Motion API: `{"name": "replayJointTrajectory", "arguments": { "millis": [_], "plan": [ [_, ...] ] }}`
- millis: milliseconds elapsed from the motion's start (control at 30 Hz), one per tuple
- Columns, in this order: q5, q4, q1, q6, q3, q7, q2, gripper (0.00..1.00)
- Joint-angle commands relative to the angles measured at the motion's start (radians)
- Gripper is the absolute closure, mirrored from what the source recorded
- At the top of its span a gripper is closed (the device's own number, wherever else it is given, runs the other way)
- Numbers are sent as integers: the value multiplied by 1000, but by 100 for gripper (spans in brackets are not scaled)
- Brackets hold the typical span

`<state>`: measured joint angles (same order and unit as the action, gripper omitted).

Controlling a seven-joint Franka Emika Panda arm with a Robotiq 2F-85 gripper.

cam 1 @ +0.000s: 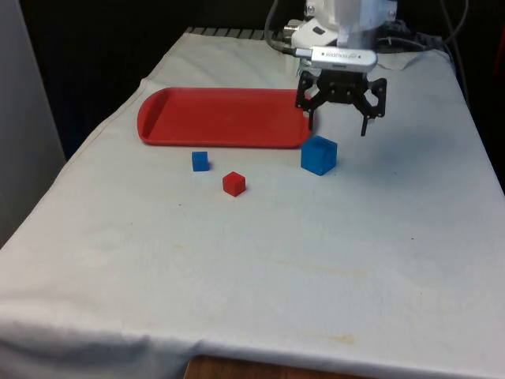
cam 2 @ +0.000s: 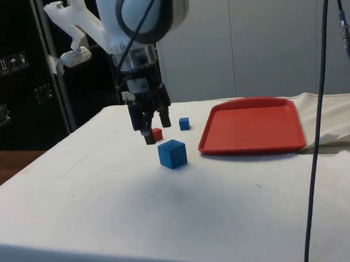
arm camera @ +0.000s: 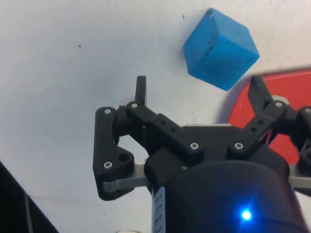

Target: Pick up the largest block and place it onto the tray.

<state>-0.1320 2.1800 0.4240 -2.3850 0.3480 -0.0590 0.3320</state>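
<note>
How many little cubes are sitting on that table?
3, all on the cloth in front of the red tray: a large blue block below the open gripper, a small blue block, and a small red block.

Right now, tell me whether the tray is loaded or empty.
Empty. The red tray shows bare; all three blocks sit on the cloth beside it.

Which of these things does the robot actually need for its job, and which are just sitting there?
Part of the job:
- large blue foam-like cube
- red plastic tray
- black two-finger gripper, open, empty, above the cube

Just lying about:
- small blue cube
- small red cube
</note>
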Motion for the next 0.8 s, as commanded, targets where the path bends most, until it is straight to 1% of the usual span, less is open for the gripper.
{"name": "replayJointTrajectory", "arguments": {
  "millis": [0, 133, 267, 300, 333, 467, 533, 567, 600, 767],
  "plan": [
    [-1, 10, 1, -19, 1, -10, 2, 0],
    [3, 24, 0, -36, 4, -23, 5, 0],
    [7, 36, 0, -57, 13, -34, 12, 0],
    [0, 33, -3, -45, 9, -25, 10, 0],
    [8, 37, 0, -60, 15, -36, 14, 0],
    [5, 39, -1, -78, 22, -44, 26, 0],
    [2, 41, -2, -91, 23, -53, 32, 0],
    [1, 38, -4, -76, 20, -43, 30, 0],
    [0, 41, -3, -95, 23, -55, 35, 0],
    [-10, 42, -8, -110, 24, -69, 51, 0]
  ]
}}
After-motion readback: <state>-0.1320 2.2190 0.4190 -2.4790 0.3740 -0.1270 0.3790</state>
